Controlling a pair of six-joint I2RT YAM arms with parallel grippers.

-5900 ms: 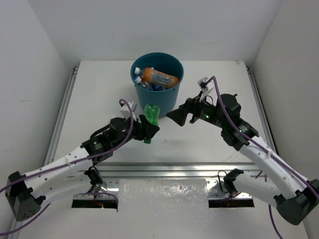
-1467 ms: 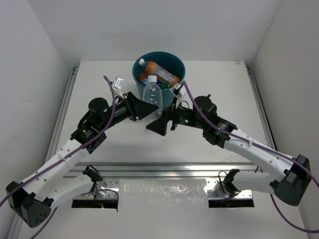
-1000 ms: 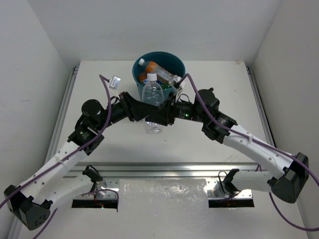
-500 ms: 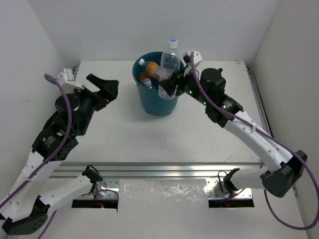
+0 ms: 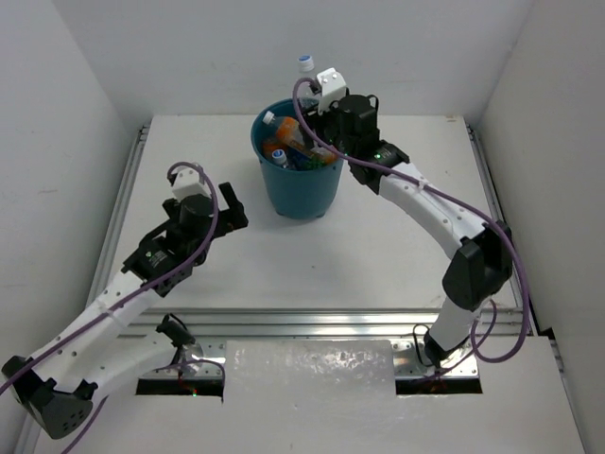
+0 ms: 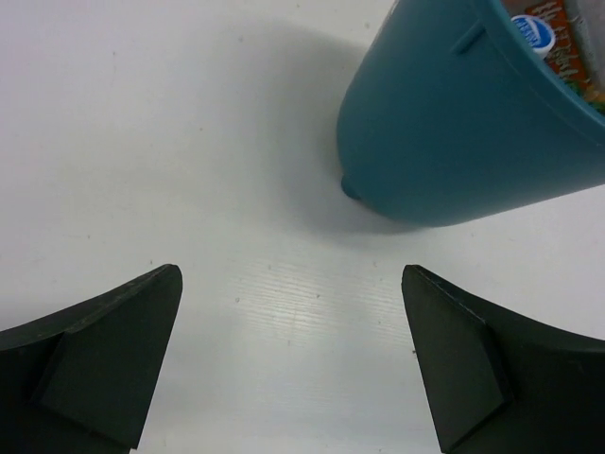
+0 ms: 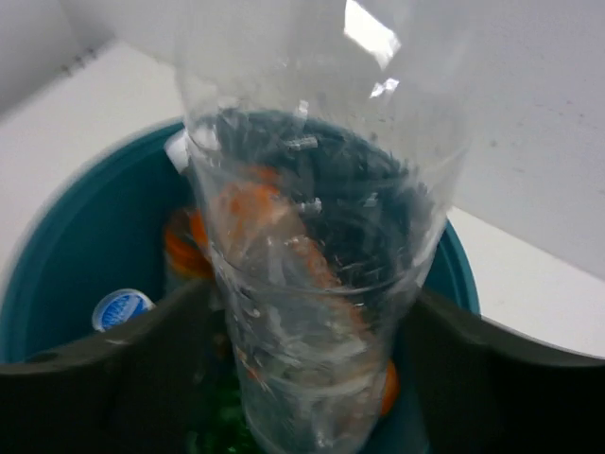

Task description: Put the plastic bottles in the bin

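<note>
The teal bin (image 5: 301, 189) stands at the table's middle back, with an orange bottle (image 5: 285, 148) and other plastic bottles inside. My right gripper (image 5: 326, 115) hangs over its rim. A clear bottle (image 7: 312, 255) stands upright between that gripper's fingers (image 7: 142, 364), its white-and-blue cap (image 5: 303, 63) poking above. The jaws stand wide, and a sliver of orange shows between the bottle and the right finger. Below it lie an orange bottle (image 7: 180, 248), a blue-printed cap (image 7: 121, 308) and something green (image 7: 210, 437). My left gripper (image 5: 230, 210) is open and empty, left of the bin (image 6: 454, 123).
White walls close in the table on three sides, the back wall just behind the bin. A metal rail (image 5: 302, 322) runs along the near edge in front of the arm bases. Bare white tabletop (image 6: 284, 303) lies under my left gripper (image 6: 293, 331).
My right arm has swung the clear bottle further back over the bin and its jaws have narrowed. My left arm has drawn left, away from the bin, and its jaws have opened wider.
</note>
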